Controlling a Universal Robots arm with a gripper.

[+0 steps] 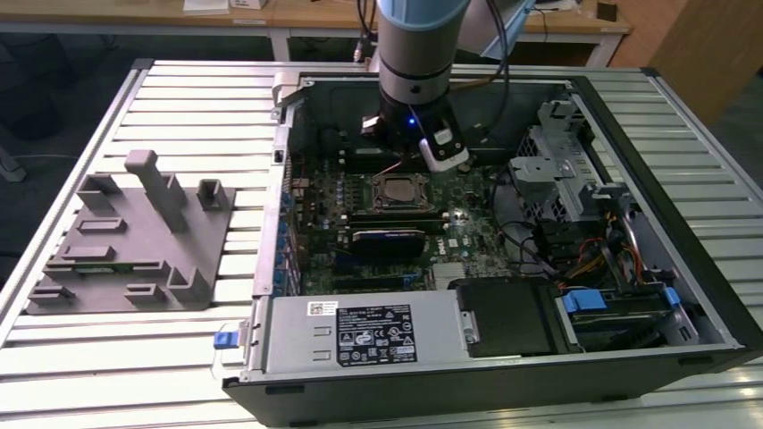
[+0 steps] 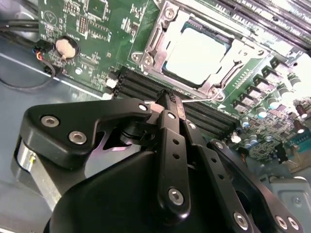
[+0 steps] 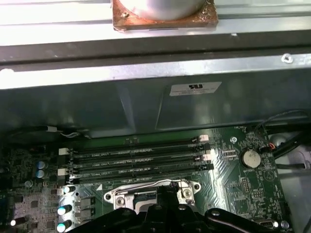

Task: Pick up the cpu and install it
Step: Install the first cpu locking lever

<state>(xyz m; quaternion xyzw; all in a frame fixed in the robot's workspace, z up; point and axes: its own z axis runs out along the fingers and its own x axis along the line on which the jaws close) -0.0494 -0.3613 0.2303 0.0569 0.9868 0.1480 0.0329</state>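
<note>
**CPU seated in its socket, pincer closed and empty above the board**

The cpu lies flat in the motherboard socket, its pale metal top framed by the silver retention bracket. In the exterior view the socket sits near the middle of the open computer case, and the chip's top is hard to tell apart from the bracket there. In the first wrist view the black linkage cuts off all but the far edge of the bracket, so the chip itself cannot be made out.

The pincer is clenched: its two black fingers meet at the tips with nothing between them, hovering just off one corner of the socket over the memory slots. In the exterior view the arm comes straight down into the case and hides its own fingertips; a white camera block juts from the wrist.

Room is tight: the case wall rises just beyond the memory slots, and a drive cage with bundled cables stands on the exterior view's right. A power supply fills the near edge of the case.

Outside the case, on the slatted surface to the exterior view's left, stands a grey fixture block with upright posts. A coin cell battery shows in both wrist views.
</note>
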